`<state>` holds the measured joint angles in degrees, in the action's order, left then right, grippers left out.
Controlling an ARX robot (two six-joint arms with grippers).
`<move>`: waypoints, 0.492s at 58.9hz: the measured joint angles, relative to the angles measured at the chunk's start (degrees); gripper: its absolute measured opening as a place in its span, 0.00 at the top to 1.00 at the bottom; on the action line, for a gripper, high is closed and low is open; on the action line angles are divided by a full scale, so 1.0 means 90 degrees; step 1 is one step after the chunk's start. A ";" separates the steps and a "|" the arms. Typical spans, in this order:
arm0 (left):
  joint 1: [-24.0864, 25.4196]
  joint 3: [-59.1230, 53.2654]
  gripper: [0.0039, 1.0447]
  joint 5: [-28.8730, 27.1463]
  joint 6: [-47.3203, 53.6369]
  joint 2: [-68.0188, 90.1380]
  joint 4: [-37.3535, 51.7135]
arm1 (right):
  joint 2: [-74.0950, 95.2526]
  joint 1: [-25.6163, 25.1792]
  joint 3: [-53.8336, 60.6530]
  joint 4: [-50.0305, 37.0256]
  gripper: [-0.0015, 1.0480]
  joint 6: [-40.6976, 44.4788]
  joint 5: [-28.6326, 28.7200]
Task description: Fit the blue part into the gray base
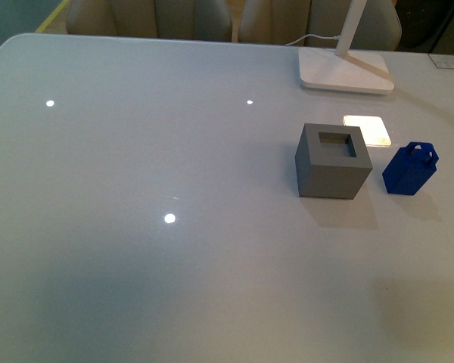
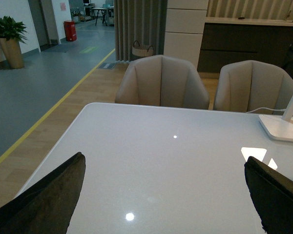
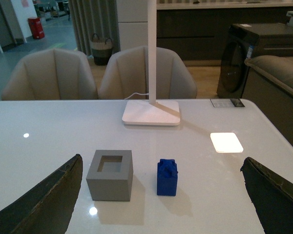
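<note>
The gray base (image 1: 333,162) is a matte cube with a square hole in its top, standing on the white table at the right. The blue part (image 1: 410,169) stands upright just right of it, apart from it, knob up. Both show in the right wrist view: the gray base (image 3: 110,175) and the blue part (image 3: 167,177) lie ahead of my open, empty right gripper (image 3: 161,204), between its spread fingers. My left gripper (image 2: 163,195) is open and empty over bare table. Neither gripper shows in the front view.
A white lamp foot (image 1: 346,72) with its slanted stem stands at the table's far right behind the gray base. Beige chairs (image 2: 161,83) line the far edge. The table's right edge (image 3: 271,131) runs well away from the blue part.
</note>
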<state>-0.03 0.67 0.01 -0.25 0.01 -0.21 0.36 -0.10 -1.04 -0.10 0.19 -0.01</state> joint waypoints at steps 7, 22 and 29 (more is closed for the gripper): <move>0.0000 0.0000 0.07 -0.0002 0.0002 0.0000 0.0000 | 0.0000 0.0000 0.0000 0.0000 0.09 0.0000 0.0000; 0.0000 0.0000 0.07 -0.0002 0.0000 0.0000 0.0000 | 0.0000 0.0000 0.0000 0.0000 0.09 0.0000 -0.0002; 0.0000 0.0000 0.07 -0.0002 0.0000 0.0000 0.0000 | 0.0000 0.0000 0.0000 0.0000 0.09 0.0000 0.0000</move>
<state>-0.03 0.67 -0.01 -0.25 0.01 -0.21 0.36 -0.10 -1.04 -0.10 0.19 -0.01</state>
